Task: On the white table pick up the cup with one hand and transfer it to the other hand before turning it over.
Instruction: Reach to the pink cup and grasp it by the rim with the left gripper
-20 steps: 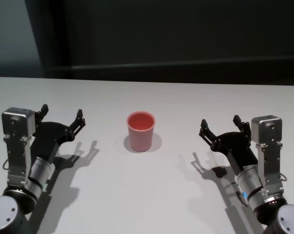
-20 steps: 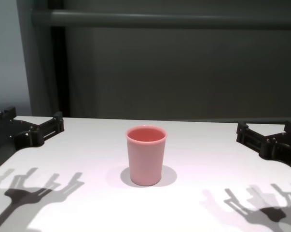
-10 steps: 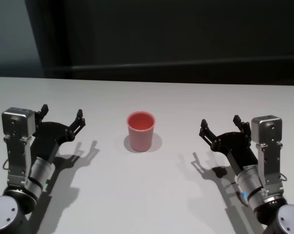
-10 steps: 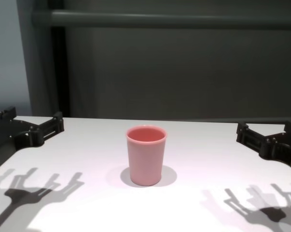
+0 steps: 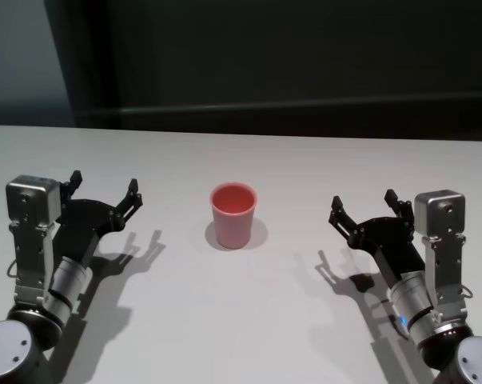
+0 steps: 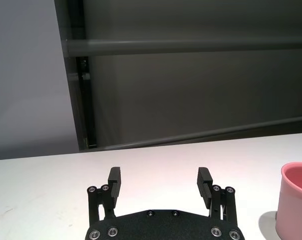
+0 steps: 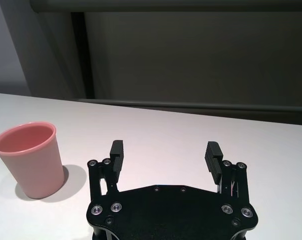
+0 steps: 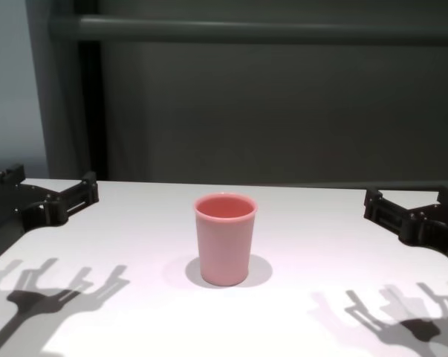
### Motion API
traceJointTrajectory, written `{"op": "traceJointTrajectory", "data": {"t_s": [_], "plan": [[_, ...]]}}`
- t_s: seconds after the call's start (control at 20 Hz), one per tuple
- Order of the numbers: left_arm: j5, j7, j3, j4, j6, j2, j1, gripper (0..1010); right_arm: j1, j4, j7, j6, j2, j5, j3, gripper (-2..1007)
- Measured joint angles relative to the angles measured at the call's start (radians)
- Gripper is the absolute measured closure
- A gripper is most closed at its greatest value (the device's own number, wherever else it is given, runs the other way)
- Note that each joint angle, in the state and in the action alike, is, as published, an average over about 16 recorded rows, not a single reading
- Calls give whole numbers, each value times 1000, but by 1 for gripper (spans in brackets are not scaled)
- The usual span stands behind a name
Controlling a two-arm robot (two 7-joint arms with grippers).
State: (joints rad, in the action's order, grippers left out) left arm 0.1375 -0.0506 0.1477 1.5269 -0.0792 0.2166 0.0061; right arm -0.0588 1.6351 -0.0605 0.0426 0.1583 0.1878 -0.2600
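While nothing is yet held, the cup is recorded standing upright, mouth up, near the middle of the worktop, between the two arms and well apart from both.

Item: one pink plastic tumbler, handleless, tapering to a narrower flat base, rim slightly thickened. It is judged light and fairly stiff, though thin walls may flex if squeezed hard. The smooth tapered side is judged slippery: a hold low down could let it ride upward out of the prongs. No fragility is expected.

Recommended hold: across the side wall just under the rim, where the thickened lip gives a stop, with the lower wall left free for the receiving tool. An empty interior is seen, so nothing is spilled on inversion.

Left tool: hovering to the left of the cup, prongs spread wide, holding nothing.

Right tool: hovering to the right of the cup, prongs likewise spread, holding nothing.
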Motion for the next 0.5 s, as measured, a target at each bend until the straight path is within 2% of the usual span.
{"op": "traceJointTrajectory", "data": {"t_s": [0.5], "plan": [[0,0,0,0,0,0,0,7,0,0,0,0,0,0,0,3]]}}
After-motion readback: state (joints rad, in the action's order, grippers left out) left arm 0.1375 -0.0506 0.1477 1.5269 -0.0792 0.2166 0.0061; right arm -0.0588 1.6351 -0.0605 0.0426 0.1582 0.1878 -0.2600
